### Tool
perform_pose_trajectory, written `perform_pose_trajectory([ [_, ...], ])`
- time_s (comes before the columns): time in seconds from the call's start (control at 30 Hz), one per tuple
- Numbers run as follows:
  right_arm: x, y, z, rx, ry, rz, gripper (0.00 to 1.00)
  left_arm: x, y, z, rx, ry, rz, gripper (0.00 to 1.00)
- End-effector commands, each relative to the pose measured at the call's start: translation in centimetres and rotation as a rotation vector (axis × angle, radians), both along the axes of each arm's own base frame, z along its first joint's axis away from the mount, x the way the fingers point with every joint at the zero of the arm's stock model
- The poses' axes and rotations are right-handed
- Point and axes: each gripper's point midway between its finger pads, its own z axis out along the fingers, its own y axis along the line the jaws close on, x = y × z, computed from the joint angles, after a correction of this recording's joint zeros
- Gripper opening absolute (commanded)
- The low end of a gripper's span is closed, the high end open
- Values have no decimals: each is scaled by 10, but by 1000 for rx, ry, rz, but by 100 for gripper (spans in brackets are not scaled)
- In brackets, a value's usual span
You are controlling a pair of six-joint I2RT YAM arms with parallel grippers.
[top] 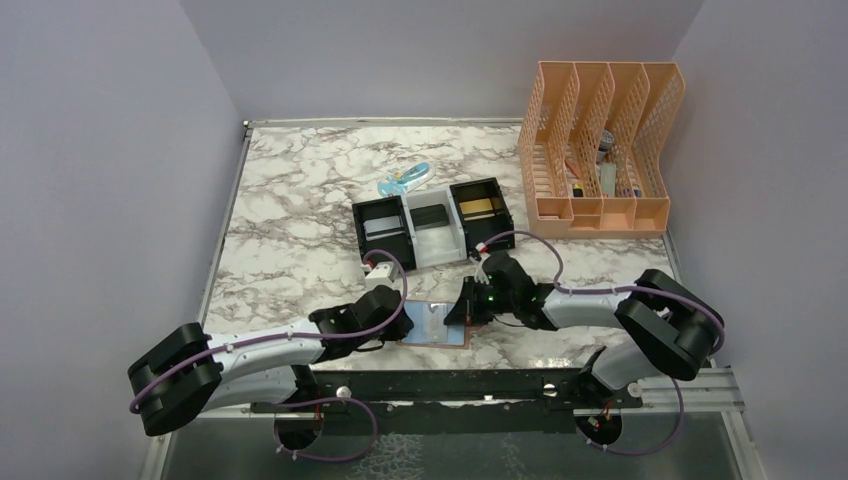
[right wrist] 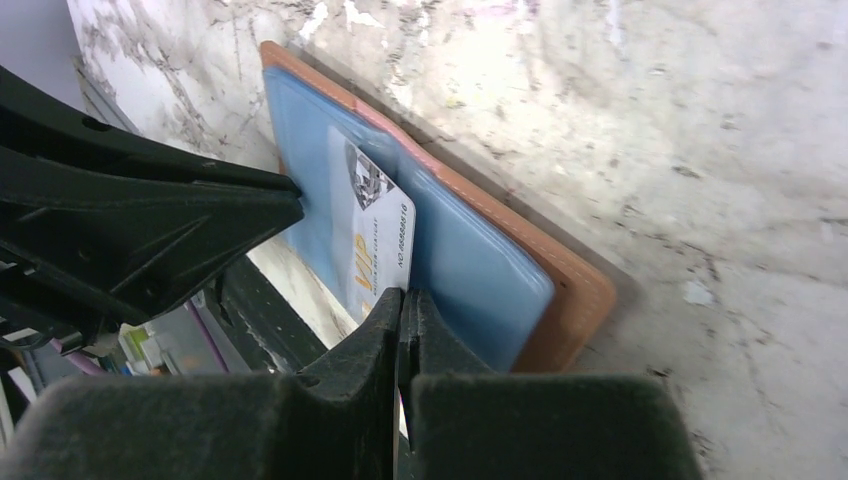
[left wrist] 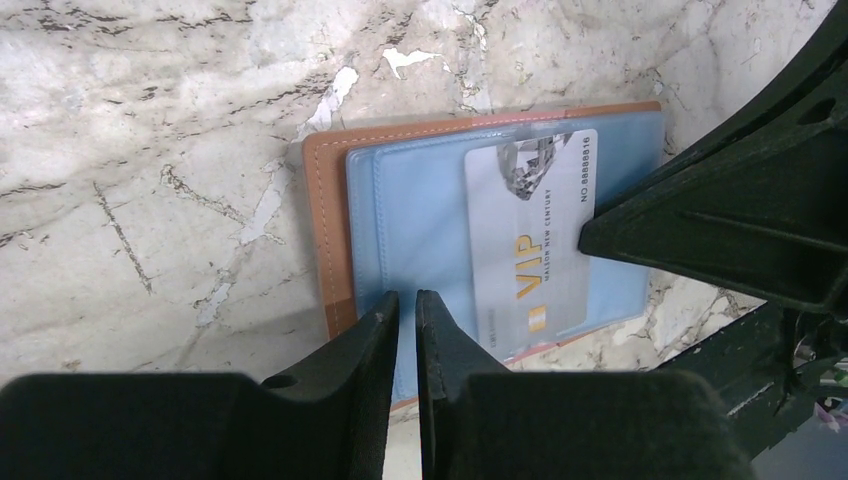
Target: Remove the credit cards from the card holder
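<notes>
The tan card holder (top: 436, 326) lies open near the table's front edge, its pale blue pockets (left wrist: 420, 220) facing up. A silvery credit card (left wrist: 530, 240) marked VIP lies slantwise on the blue pocket. My right gripper (right wrist: 404, 295) is shut on this card's right edge, and in the left wrist view its black tip (left wrist: 592, 236) meets the card's edge. My left gripper (left wrist: 407, 296) rests its tips on the blue pocket by the holder's left side, jaws only a slit apart with nothing between them.
Behind the holder stands a black-and-white three-compartment tray (top: 431, 240); a gold card (top: 480, 207) lies in its right bin. A pale blue object (top: 405, 180) lies farther back. An orange file rack (top: 600, 150) fills the back right corner. Walls close in on both sides.
</notes>
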Motion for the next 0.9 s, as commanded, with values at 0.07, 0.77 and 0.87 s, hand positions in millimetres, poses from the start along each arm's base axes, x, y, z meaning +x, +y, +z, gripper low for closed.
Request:
perform_pose_trajectory([
  [0.07, -4, -9, -3, -4, 11, 36, 1, -5, 10, -2, 65, 15, -14, 27],
  [0.77, -5, -6, -6, 23, 53, -2, 7, -11, -15, -19, 57, 60, -132, 21],
  [0.87, -4, -7, -8, 23, 68, -19, 14, -15, -10, -29, 85, 85, -124, 19],
])
